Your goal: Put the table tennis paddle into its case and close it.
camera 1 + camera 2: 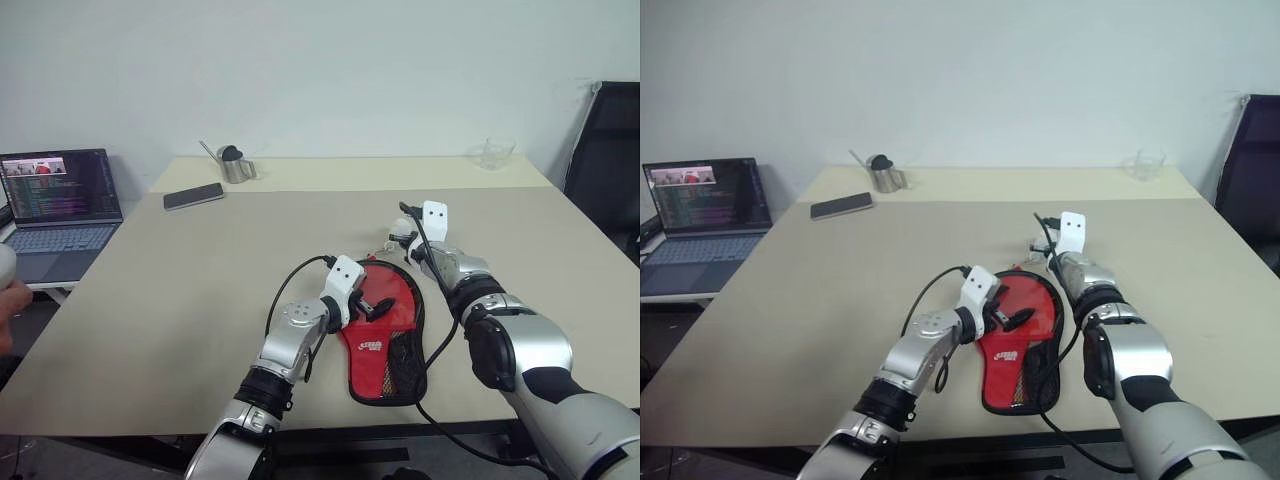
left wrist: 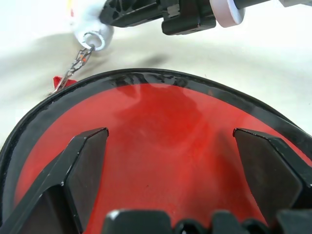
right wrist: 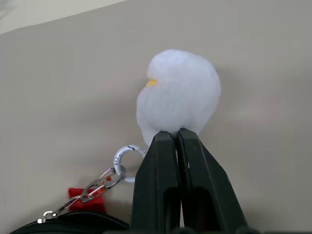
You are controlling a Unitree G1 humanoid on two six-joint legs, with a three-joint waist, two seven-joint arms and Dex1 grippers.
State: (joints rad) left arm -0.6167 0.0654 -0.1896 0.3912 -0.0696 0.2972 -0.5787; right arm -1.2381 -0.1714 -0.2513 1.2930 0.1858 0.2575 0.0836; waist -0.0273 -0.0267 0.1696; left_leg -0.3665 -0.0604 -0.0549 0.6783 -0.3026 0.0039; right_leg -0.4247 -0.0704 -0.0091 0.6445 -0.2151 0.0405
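The case (image 1: 378, 340) lies flat on the beige table (image 1: 200, 280), red side up, with black trim, a mesh panel and a white logo. The paddle is hidden. My left gripper (image 1: 372, 308) hovers low over the case's round end and is open, its fingers (image 2: 83, 161) spread wide above the red fabric (image 2: 161, 97). My right gripper (image 3: 175, 134) sits just past the case's far edge, shut on a white fluffy charm (image 3: 178, 92). A ring (image 3: 124, 161) and a short chain (image 2: 78, 58) link the charm to a red zip tag (image 3: 83, 202).
A laptop (image 1: 60, 200) stands open at the table's left edge. A phone (image 1: 193, 196) and a metal cup (image 1: 236, 166) lie at the far left, and a glass (image 1: 495, 152) sits at the far right. A black chair (image 1: 605, 160) stands to the right.
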